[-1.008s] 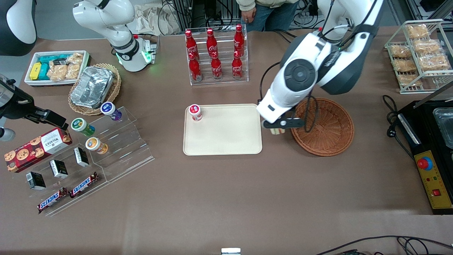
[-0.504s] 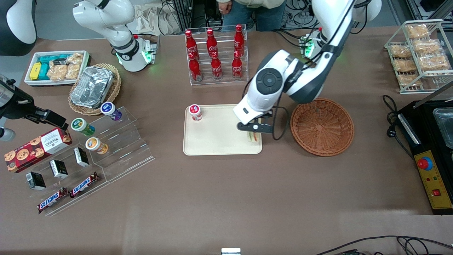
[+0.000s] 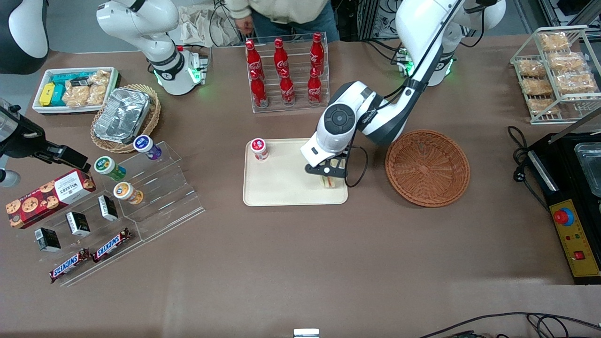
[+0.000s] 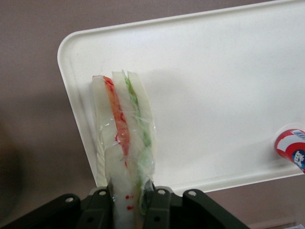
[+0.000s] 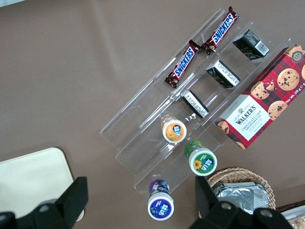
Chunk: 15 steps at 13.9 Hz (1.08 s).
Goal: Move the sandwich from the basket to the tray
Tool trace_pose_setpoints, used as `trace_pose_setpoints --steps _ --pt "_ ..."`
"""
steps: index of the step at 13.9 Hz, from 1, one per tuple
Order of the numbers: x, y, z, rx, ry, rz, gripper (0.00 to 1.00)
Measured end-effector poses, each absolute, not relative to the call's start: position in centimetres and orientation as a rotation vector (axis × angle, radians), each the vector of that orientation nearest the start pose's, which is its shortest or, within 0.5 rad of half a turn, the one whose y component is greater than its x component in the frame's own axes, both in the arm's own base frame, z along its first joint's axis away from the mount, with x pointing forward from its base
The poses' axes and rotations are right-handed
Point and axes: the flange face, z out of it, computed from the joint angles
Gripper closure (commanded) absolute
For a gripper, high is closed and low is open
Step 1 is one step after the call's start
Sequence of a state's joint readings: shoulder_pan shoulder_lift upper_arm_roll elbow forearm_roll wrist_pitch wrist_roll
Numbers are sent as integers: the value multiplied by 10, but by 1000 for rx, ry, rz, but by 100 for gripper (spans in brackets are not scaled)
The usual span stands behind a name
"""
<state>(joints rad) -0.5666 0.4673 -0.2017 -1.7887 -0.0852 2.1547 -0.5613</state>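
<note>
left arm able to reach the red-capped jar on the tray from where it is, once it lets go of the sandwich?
Probably yes. The hand is over the tray, shut on the sandwich. The red-capped jar stands on the same tray, toward the parked arm's end, with only bare tray surface between them.

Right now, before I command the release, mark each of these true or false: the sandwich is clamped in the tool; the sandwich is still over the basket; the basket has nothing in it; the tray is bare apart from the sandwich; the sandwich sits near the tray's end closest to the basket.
1. The tool is clamped on the sandwich: true.
2. The sandwich is over the basket: false. It is over the tray, with the basket beside the tray toward the working arm's end.
3. The basket has nothing in it: true.
4. The tray is bare apart from the sandwich: false. A small red-capped container stands at one corner.
5. The sandwich is near the tray's end closest to the basket: true.
</note>
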Motion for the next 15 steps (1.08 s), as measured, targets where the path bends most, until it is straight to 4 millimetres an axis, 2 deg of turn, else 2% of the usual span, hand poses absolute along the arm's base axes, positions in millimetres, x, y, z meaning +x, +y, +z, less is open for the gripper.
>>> trace_pose_setpoints --steps 2,3,4,5,7,10,12,13,15 --pt "470 -442 280 -3191 209 251 100" --pt "471 -442 272 -3184 206 236 89" --pt "472 -442 264 -3182 197 221 49" --pt "473 -442 257 -3179 186 213 0" --pt "473 -441 249 -3159 185 192 1" --pt "480 -440 256 -3155 93 148 1" --pt "493 -427 272 -3143 47 115 1" --pt "502 -413 284 -3118 30 117 1" --pt "521 -377 323 -3086 32 125 1"
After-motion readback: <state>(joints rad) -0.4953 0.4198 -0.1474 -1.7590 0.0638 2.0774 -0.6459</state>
